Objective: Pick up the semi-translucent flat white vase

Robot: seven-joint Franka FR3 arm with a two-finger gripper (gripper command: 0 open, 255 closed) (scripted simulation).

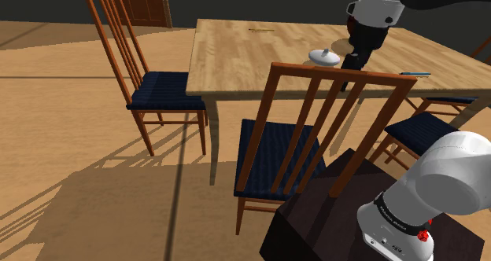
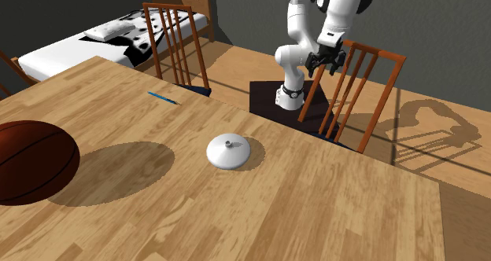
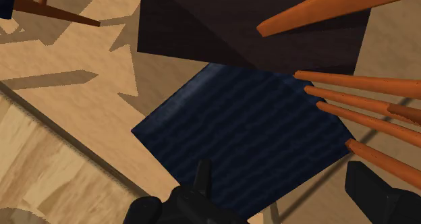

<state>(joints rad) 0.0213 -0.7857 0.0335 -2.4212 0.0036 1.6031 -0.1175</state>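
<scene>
The flat white vase (image 2: 229,151) sits on the table (image 2: 315,212) near its edge, bare wood all round. The fingers (image 3: 201,182) stand apart, empty, over 1 chair's blue seat (image 3: 249,128) beyond that edge.

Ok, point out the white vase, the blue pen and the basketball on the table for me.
white vase (image 2: 229,152), second exterior view, on its domed top below the knob.
blue pen (image 2: 163,98), second exterior view, middle of its shaft.
basketball (image 2: 31,161), second exterior view, on its rounded front surface.

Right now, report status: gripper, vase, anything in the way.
Gripper open, empty, above chair seat. White vase on table, untouched. Chair back close beside gripper.
</scene>
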